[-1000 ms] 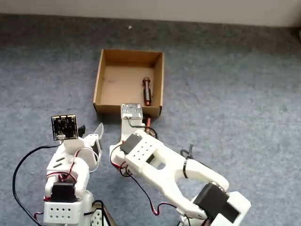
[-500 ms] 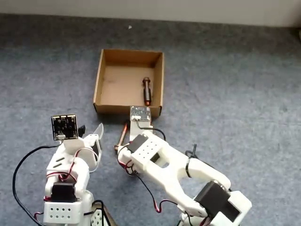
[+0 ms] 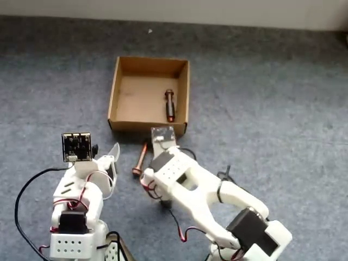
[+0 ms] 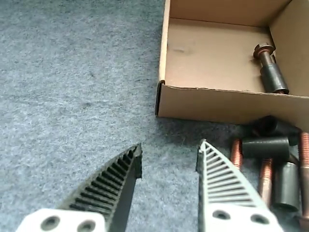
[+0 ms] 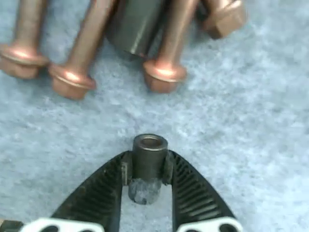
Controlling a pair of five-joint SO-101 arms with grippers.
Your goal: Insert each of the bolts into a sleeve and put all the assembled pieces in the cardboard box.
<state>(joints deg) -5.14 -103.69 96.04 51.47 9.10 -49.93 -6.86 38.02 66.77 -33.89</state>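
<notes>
R gripper [image 5: 147, 162]: jaws closed onto a dark sleeve [image 5: 149, 151]. Pinched across its body, upright, open bore facing the cam. Low over the carpet [image 3: 272, 109].
held sleeve loc: between R jaw tips, just short of the loose bolts, not touching them. Not in the box.
loose bolts [image 5: 72, 79]: 4 copper ones flat on carpet ahead of R jaws, roughly side by side, heads toward the gripper.
spare sleeve [image 5: 136, 21]: dark, lying among the bolt shanks, touching the ones on either side.
L gripper [image 4: 170, 146]: jaws wide apart, nothing between them. Over bare carpet near the box's front corner, apart from it.
box [image 3: 113, 95]: cardboard, open top, on carpet beyond both arms.
assembled piece [image 3: 170, 105]: bolt w/ sleeve on it, flat inside box, close along the wall on the robot's right.
parts cluster [image 4: 268, 159]: bolts + dark sleeves bunched on carpet just outside box's front wall, on the R arm's side of L jaws.
single bolt [image 3: 140, 159]: on carpet between the two arms, just short of box front wall, slightly angled.
</notes>
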